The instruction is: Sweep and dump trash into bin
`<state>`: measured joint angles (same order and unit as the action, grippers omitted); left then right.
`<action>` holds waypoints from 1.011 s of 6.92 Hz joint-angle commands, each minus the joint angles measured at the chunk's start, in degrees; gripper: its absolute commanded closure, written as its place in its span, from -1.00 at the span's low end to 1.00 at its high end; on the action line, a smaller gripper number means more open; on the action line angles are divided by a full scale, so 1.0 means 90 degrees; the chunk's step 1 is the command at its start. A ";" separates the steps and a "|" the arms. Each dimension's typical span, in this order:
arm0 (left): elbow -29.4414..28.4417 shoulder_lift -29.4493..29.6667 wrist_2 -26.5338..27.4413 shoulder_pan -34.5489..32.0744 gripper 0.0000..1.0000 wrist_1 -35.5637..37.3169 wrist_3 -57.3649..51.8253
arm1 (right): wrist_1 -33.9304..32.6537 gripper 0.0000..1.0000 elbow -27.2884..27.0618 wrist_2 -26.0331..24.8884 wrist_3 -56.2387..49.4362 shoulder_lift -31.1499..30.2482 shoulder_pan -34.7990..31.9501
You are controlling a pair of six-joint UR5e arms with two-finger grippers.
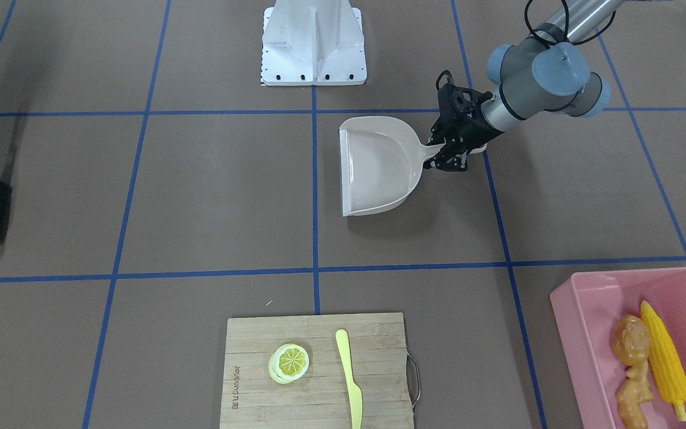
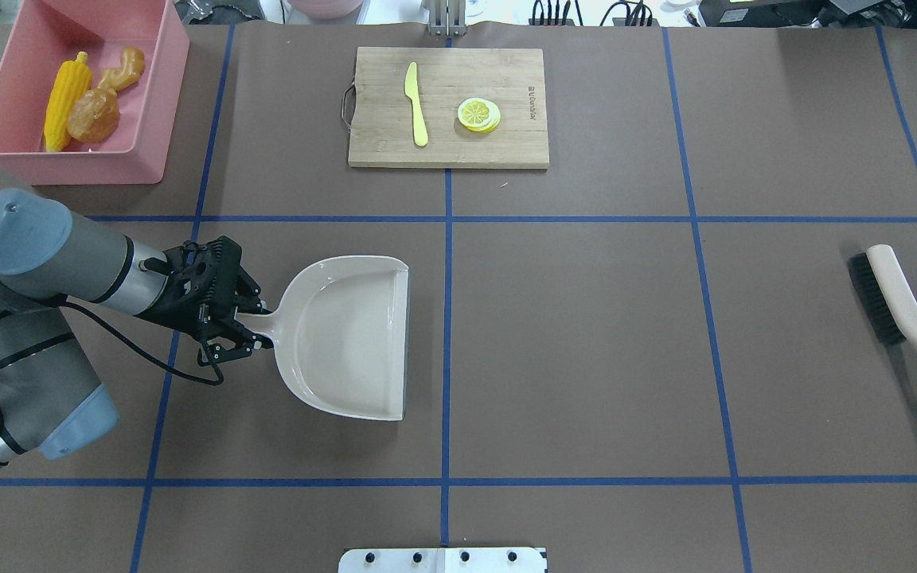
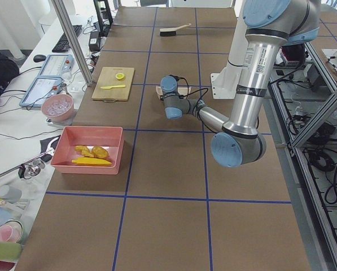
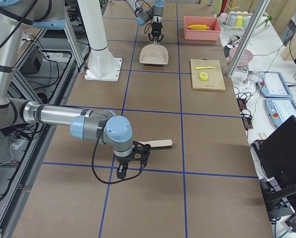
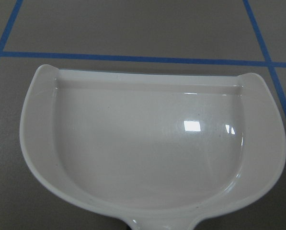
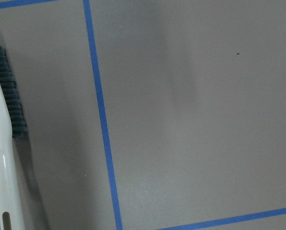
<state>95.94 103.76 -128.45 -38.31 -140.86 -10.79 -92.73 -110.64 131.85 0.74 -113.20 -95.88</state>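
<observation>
The pink bin [image 1: 581,322] stands at the table's corner on my left side and holds the yellow corn cob [image 1: 664,357], the tan ginger root [image 1: 635,393] and the brownish potato [image 1: 630,339]. It also shows in the overhead view [image 2: 68,167]. The beige dustpan [image 2: 347,334] is held empty above the table. My left gripper [image 2: 258,323] is at its handle, with the jaws closed on it. My right gripper [image 4: 128,168] hovers beside the brush [image 4: 157,144]; whether it is open or shut I cannot tell.
The brush [image 2: 900,302] lies on the table at my far right. A wooden cutting board [image 2: 522,135] with a lemon slice [image 2: 478,114] and a pale yellow knife [image 2: 417,103] sits at the far middle edge. The robot's white base [image 1: 313,42] is behind the dustpan.
</observation>
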 commanded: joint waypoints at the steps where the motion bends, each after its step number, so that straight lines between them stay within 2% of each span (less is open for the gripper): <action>1: -0.0209 0.0218 0.0024 -0.0011 1.00 0.0046 0.0017 | -0.0009 -1.00 0.0008 -0.0186 -0.0004 0.0058 0.0136; 5: -0.0416 0.0415 0.0015 -0.0020 1.00 0.0026 -0.0012 | 0.0000 -1.00 0.0008 -0.0236 0.0006 0.0156 0.0136; 7: -0.0416 0.0425 0.0024 -0.0010 1.00 0.0045 -0.0022 | 0.0010 -1.00 0.0134 -0.0246 -0.0004 0.0486 0.0243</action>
<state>92.23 107.50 -128.26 -38.44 -140.54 -10.93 -92.71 -110.24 129.68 0.73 -110.59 -94.38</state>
